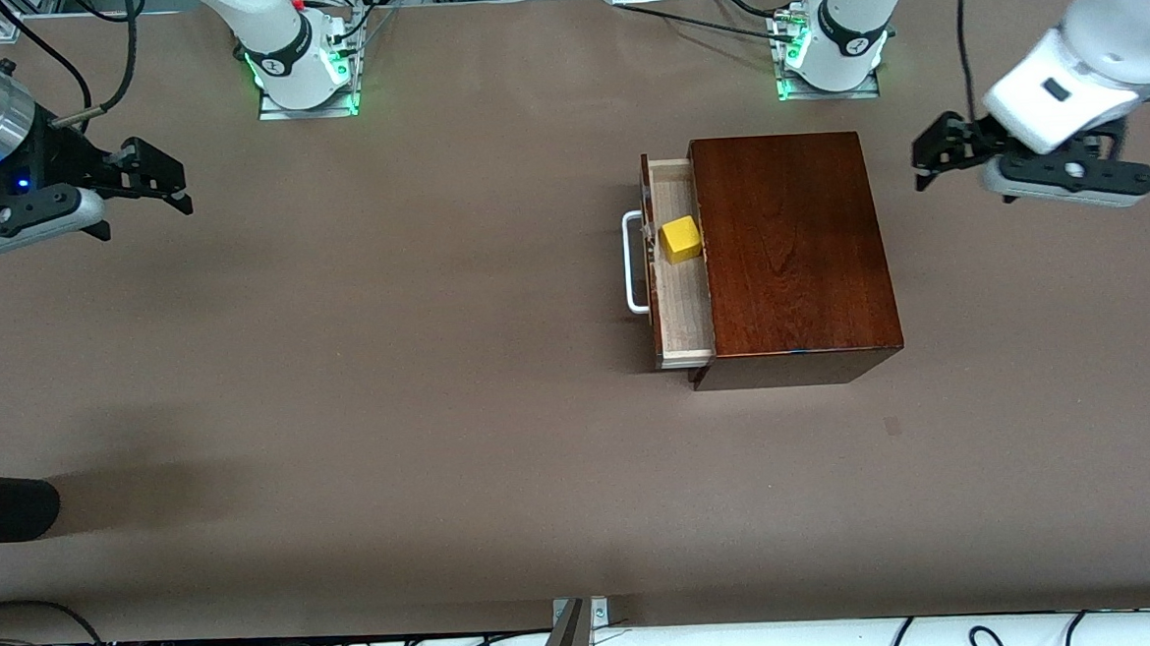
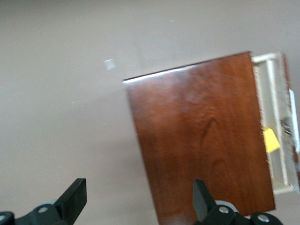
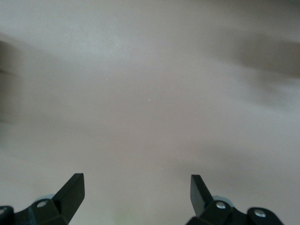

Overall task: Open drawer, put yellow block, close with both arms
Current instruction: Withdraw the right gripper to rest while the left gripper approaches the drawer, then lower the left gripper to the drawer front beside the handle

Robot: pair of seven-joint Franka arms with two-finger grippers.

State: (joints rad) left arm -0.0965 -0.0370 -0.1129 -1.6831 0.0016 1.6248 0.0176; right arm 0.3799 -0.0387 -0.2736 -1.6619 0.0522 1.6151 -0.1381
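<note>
Yellow block (image 1: 681,239) in part-open drawer (image 1: 682,332), both claws wide, well apart.

Reddish-brown grained box (image 1: 793,252); drawer (image 1: 676,273) with pale wood interior, white handle (image 1: 633,263); bright yellow block (image 1: 681,240); plain brown desk (image 1: 391,372); black fingers (image 3: 70,190).
</note>
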